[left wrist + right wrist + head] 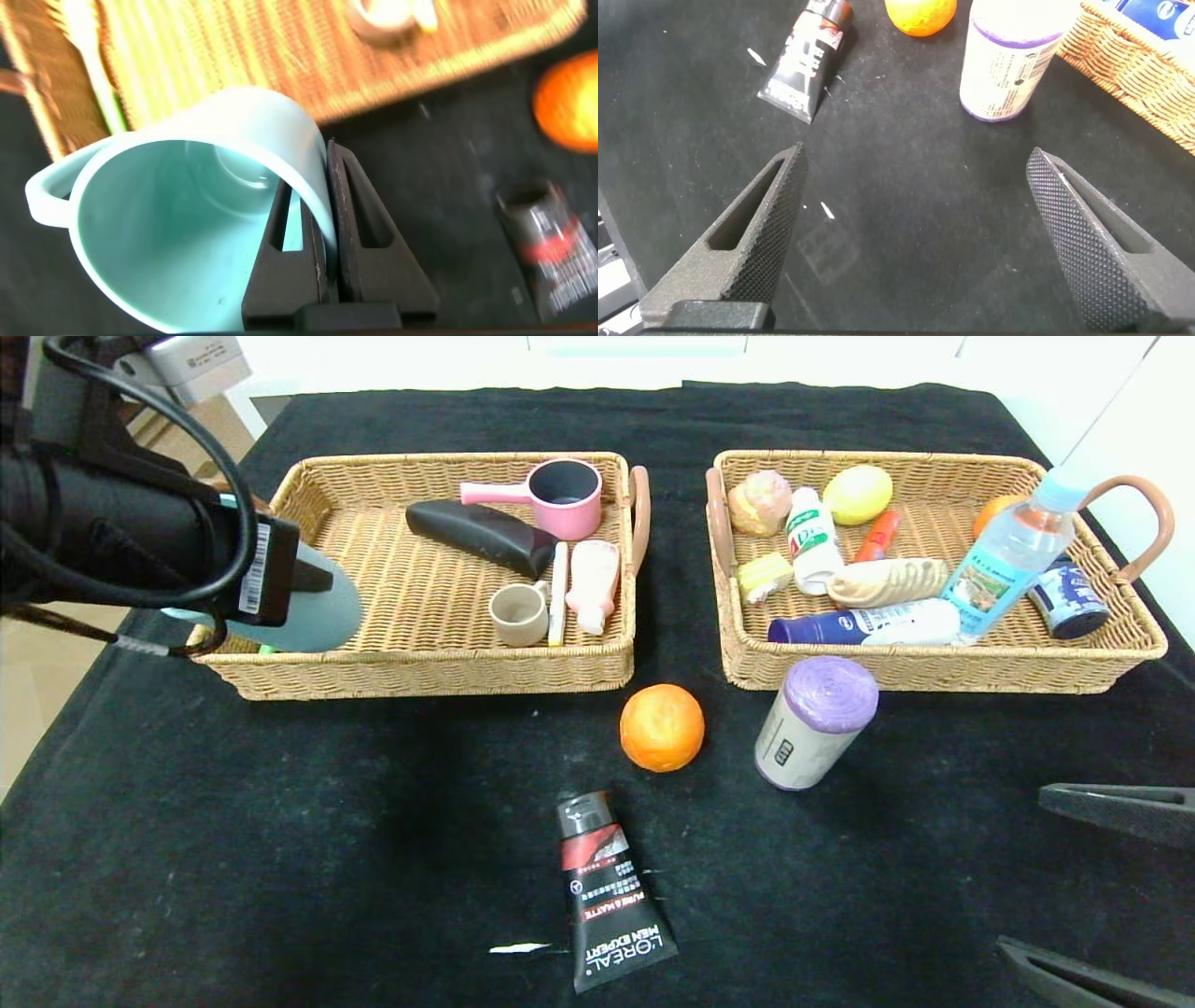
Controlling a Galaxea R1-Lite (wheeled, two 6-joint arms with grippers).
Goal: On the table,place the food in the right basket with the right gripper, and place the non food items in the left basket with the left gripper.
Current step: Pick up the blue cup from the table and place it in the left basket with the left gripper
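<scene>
Teal mug (pixel 187 215) wall pinched between left gripper (pixel 327 201) fingers | right gripper (pixel 915 233) fingers spread

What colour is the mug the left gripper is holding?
Pale mint-blue ceramic mug, pinched by its rim in the left gripper; clearest in the left wrist view.

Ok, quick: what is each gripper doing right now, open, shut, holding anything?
Left gripper: shut on the rim of the light blue mug, over the left basket's near-left corner.
Right gripper: open, empty, well above the table.
</scene>
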